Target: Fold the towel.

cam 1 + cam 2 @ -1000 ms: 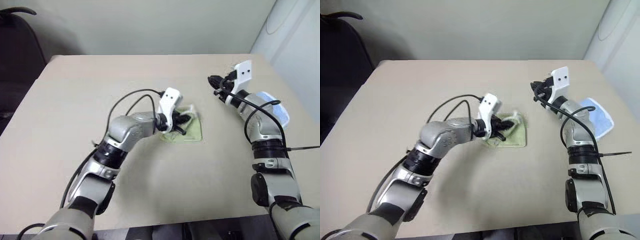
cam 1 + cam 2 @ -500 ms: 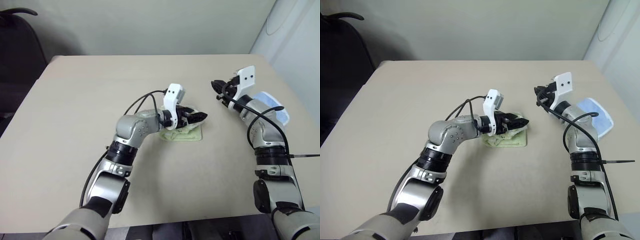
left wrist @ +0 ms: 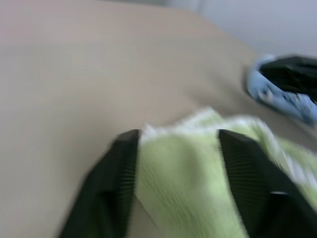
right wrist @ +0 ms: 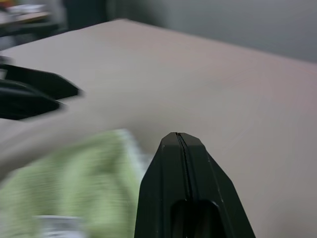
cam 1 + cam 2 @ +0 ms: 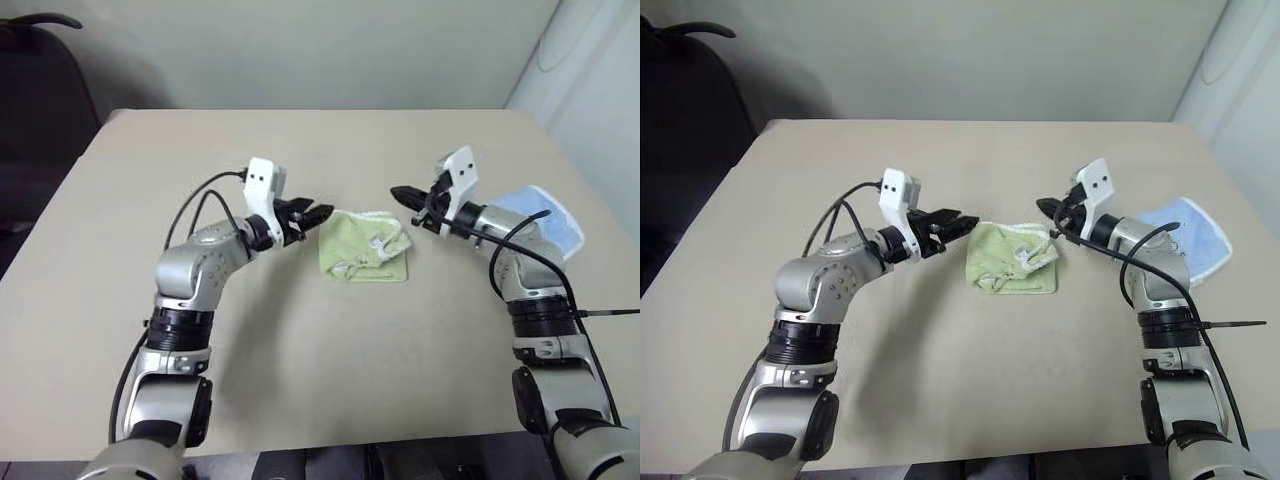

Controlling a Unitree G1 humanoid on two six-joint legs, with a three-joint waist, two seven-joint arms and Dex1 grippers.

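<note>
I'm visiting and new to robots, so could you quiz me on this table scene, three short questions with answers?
1. True or false: the left gripper is holding the towel.
2. Which cloth lies nearer the table's right edge: A) the green towel, B) the light blue cloth?
3. Fill in: the right gripper's fingers are ____.

Key
1. False: its fingers stand apart beside the towel, which lies bunched on the table between the two grippers.
2. B: the blue cloth lies behind the right arm, near the edge.
3. Shut, with nothing between them.
</note>
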